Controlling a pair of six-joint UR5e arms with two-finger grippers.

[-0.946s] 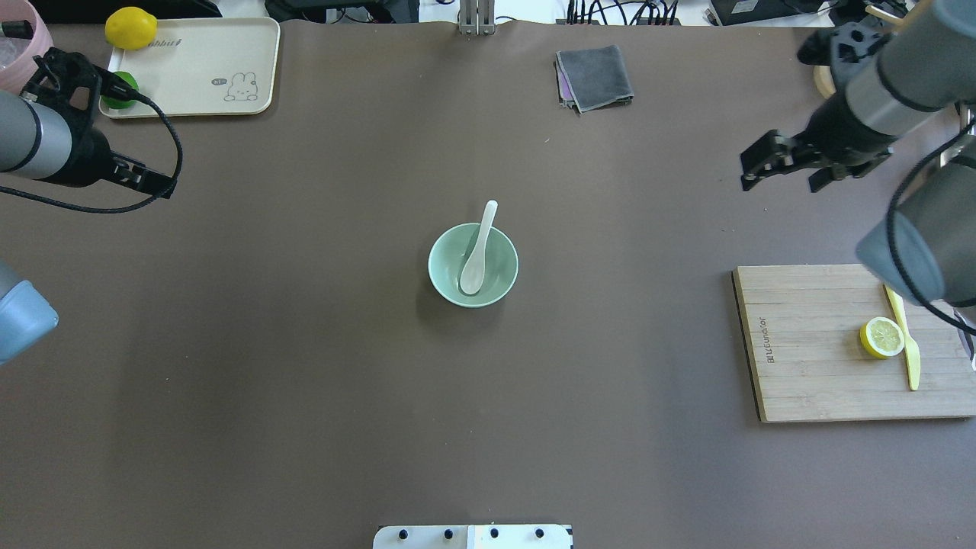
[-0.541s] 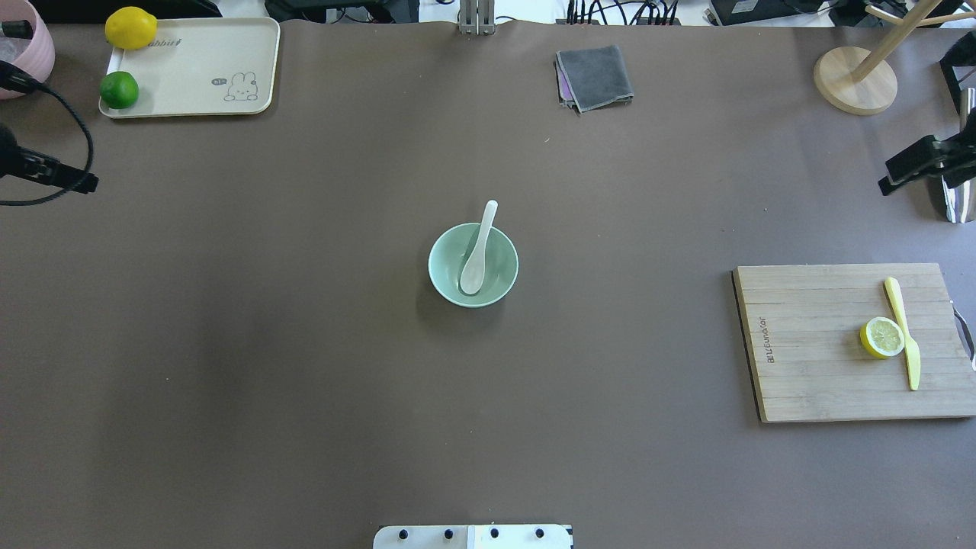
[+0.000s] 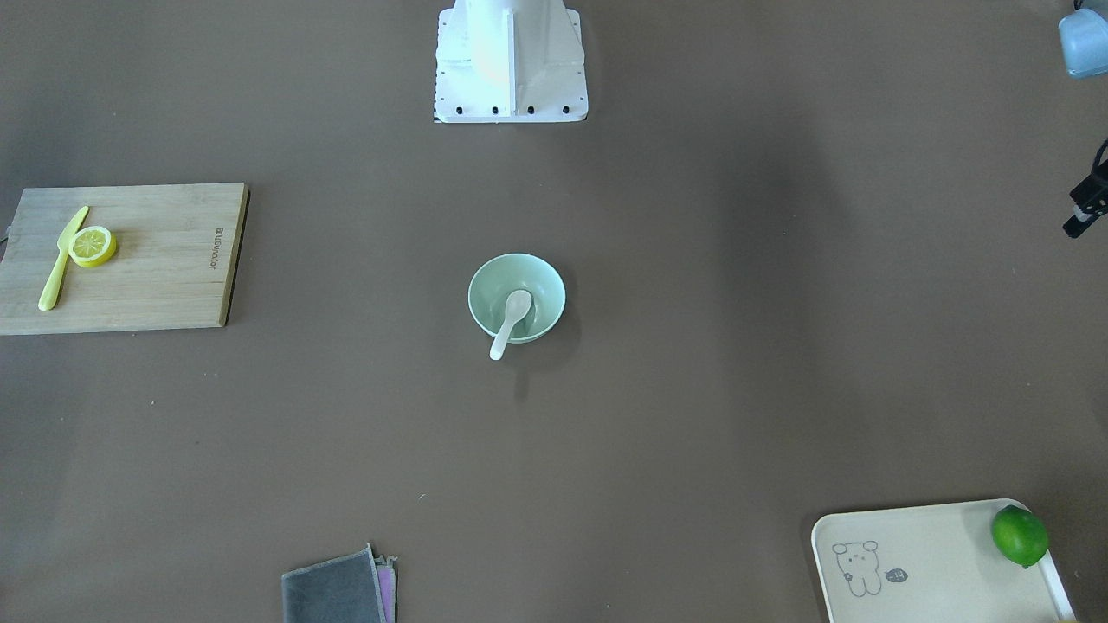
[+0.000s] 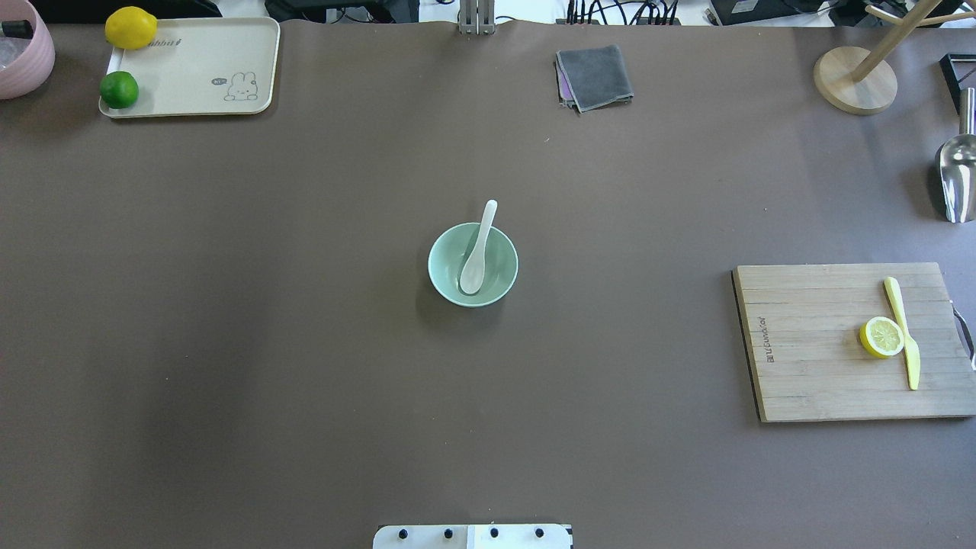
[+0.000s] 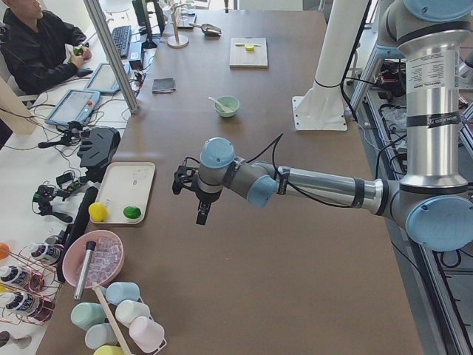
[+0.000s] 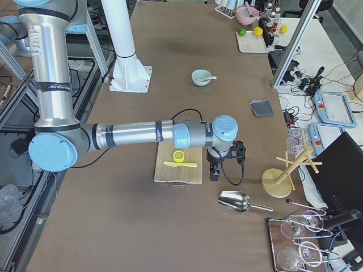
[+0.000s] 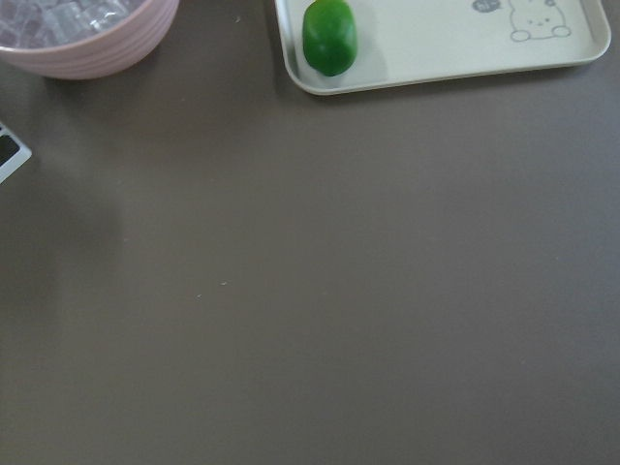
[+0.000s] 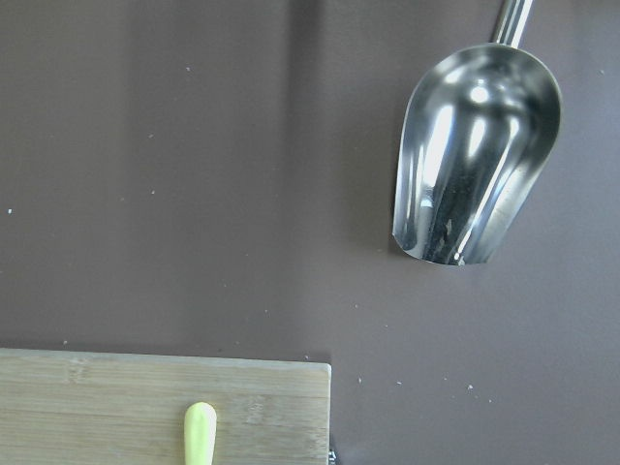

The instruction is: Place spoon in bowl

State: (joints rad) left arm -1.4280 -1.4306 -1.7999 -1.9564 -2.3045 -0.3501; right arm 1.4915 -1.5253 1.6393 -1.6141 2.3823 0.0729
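Observation:
The white spoon lies in the mint-green bowl at the table's middle, scoop down inside and handle resting over the far rim. Both also show in the front view, the spoon in the bowl. Neither gripper is in the overhead view. My left gripper hangs over bare table near the cream tray, far from the bowl; it is open. My right gripper hangs beside the cutting board, seen only from the side; it is open. Neither wrist view shows fingers.
A cream tray with a lime and a lemon sits far left, next to a pink bowl. A grey cloth lies at the back. A cutting board with a lemon half and a yellow knife, a metal scoop and a wooden stand are on the right.
Both arms have drawn back outward and left the overhead view, the left to the left edge, the right to the right edge. The spoon and bowl have not moved.

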